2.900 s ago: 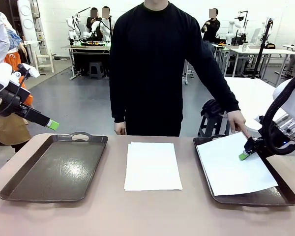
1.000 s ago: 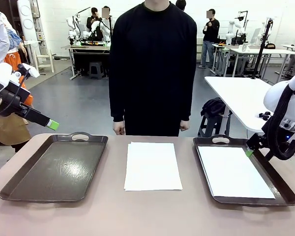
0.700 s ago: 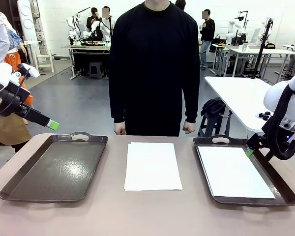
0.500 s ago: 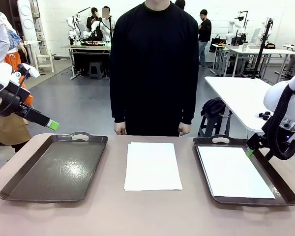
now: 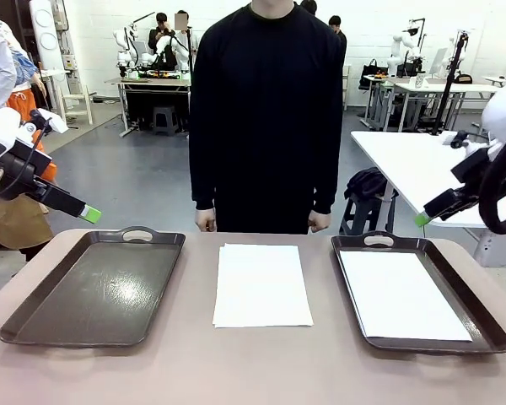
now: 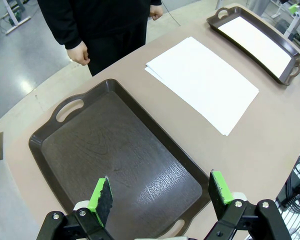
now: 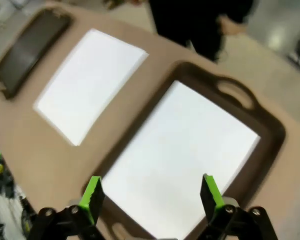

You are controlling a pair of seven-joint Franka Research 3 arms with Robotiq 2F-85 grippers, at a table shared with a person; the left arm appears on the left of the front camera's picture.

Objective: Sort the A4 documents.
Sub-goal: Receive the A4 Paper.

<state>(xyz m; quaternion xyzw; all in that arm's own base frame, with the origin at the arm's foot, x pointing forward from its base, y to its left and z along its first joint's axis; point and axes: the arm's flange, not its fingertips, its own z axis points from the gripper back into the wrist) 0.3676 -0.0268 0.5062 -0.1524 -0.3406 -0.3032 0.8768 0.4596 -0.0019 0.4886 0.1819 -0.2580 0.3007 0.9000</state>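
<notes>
Now the stack of A4 documents (image 5: 262,285) lies flat in the middle of the worktop (image 5: 253,367), between the two trays. A single sheet (image 5: 402,294) lies squarely inside the right tray (image 5: 355,244). That sheet is what has changed. A few seconds ago it sat skewed over the tray's rim, with my right gripper and the person's finger on it. It rests flat inside now, touched by nothing. The left tray (image 5: 93,287) holds no paper.

My right gripper (image 7: 151,192) has lifted off the tray edge and hangs above the tray's far right corner. Its jaws are spread wide with nothing between the green pads, and its blurred wrist view looks down on the filed sheet and the stack beside it. My left gripper (image 6: 161,191) hasn't moved. It hovers high at the left, looking down on the left tray, jaws likewise wide apart and empty. The person (image 5: 266,118) stands at the far edge behind the stack, both hands down and off the worktop.

I read this as one sheet filed and that placing step closed. The next sheet must come off the top of the stack. I expect that to be fiddly, since thin paper lying flat offers the pads no edge, and lifting two at once is the risk.
</notes>
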